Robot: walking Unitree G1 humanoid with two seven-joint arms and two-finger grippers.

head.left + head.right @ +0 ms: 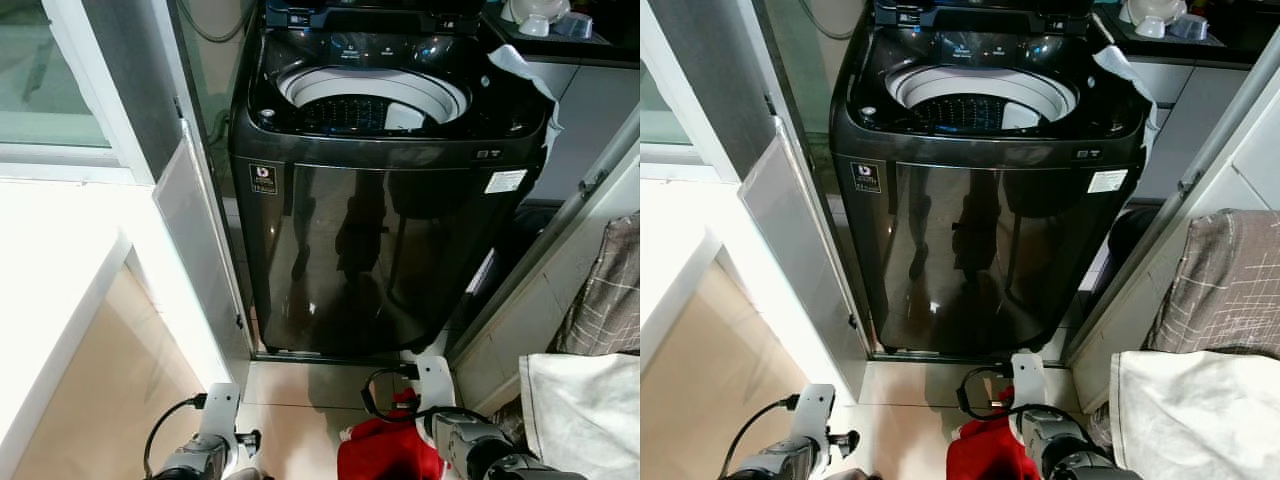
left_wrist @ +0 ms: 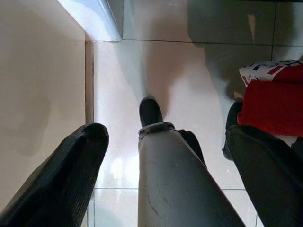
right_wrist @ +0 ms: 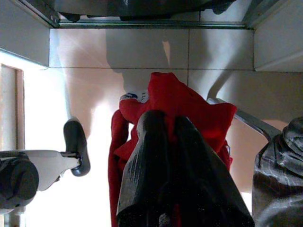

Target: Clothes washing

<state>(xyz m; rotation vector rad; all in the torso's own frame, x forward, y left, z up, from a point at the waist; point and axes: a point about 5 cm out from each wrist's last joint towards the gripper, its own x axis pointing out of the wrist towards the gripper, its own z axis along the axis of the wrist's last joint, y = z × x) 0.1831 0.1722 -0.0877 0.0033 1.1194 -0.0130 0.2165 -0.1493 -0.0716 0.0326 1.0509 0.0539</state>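
Robot stands facing the top-load washing machine (image 1: pixel 390 200), lid up, drum (image 1: pixel 375 100) exposed and apparently ready for loading.

Right claw (image 3: pixel 163 142): fingers pressed together, pinching the red garment (image 3: pixel 180 101). The cloth hangs low in front of the robot's body, above the tiled floor (image 2: pixel 189 71), well below the drum rim. Judged: held low for carrying during the approach; it needs a lift up and over the front edge next.

Left claw (image 2: pixel 165 156): fingers spread, holding nothing, hanging idle beside the robot's leg.

Folded grey checked cloth (image 1: pixel 1225 285) and white cloth (image 1: pixel 1200 410) sit to the right, untouched.

Risk: the dangling garment could snag on the machine's front edge.
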